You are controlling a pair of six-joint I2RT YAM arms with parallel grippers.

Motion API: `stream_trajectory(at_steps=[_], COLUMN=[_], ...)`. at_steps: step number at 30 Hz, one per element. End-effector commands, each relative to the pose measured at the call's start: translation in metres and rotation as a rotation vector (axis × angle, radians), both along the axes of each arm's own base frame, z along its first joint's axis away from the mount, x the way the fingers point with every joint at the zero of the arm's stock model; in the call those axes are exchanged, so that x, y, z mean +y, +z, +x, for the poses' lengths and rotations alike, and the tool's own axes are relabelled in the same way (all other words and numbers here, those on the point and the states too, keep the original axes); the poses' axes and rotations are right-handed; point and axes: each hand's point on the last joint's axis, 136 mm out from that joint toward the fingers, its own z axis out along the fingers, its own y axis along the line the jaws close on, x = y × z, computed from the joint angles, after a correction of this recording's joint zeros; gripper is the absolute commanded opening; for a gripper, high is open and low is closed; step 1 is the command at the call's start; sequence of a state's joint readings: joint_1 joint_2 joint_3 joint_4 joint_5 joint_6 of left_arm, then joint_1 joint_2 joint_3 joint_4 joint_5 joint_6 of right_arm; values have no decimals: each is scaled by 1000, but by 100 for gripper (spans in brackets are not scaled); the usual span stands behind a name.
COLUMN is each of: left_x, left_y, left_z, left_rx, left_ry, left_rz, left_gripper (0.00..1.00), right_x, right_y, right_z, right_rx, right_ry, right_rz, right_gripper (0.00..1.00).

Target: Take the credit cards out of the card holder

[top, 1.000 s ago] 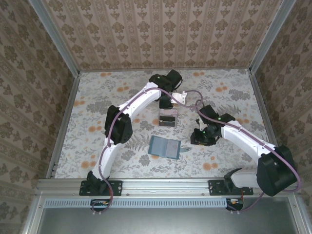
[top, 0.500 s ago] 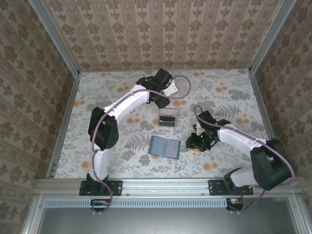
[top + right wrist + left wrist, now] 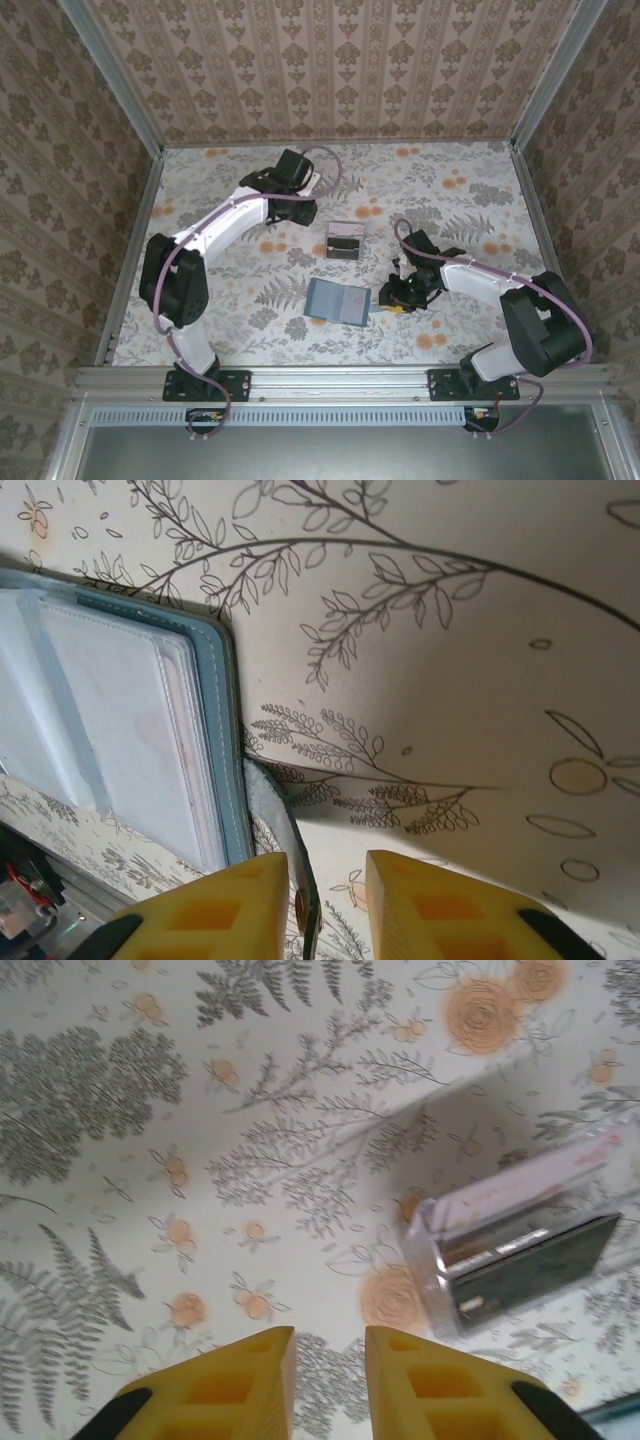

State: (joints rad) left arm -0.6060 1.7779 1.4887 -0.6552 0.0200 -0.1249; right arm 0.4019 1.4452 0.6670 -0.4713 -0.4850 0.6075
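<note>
The card holder (image 3: 335, 300) lies open on the floral table, its grey-blue slots (image 3: 130, 710) facing up. Its snap tab (image 3: 275, 820) stands between the fingers of my right gripper (image 3: 327, 858), close to the left finger and not squeezed; this gripper (image 3: 386, 297) sits at the holder's right edge. A dark card (image 3: 545, 1260) and a pale pink card (image 3: 540, 1185) rest in a clear plastic piece (image 3: 345, 241) behind the holder. My left gripper (image 3: 330, 1332) hovers left of that piece, narrowly open with nothing between its fingers; from above it (image 3: 303, 207) is over bare table.
Metal rails (image 3: 130, 250) and patterned walls enclose the table on three sides. The near rail (image 3: 340, 378) carries both arm bases. Bare floral surface lies at the far right (image 3: 470, 190) and near left (image 3: 170, 320).
My left arm has swung left, away from the clear piece. My right gripper has come down at the holder's right edge, around its tab. The right gripper's fingers have drawn closer together.
</note>
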Motion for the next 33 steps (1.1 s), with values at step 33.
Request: stream_trajectory(at_steps=[33], left_x=[-114], left_y=[-55], left_z=[-167], left_rx=[355], left_ry=[127], left_rz=[-178], left_gripper=[24], right_x=[3], right_y=[6], right_z=[16], right_rx=[-11], right_ry=[27], right_rz=[-25], right_gripper=[14])
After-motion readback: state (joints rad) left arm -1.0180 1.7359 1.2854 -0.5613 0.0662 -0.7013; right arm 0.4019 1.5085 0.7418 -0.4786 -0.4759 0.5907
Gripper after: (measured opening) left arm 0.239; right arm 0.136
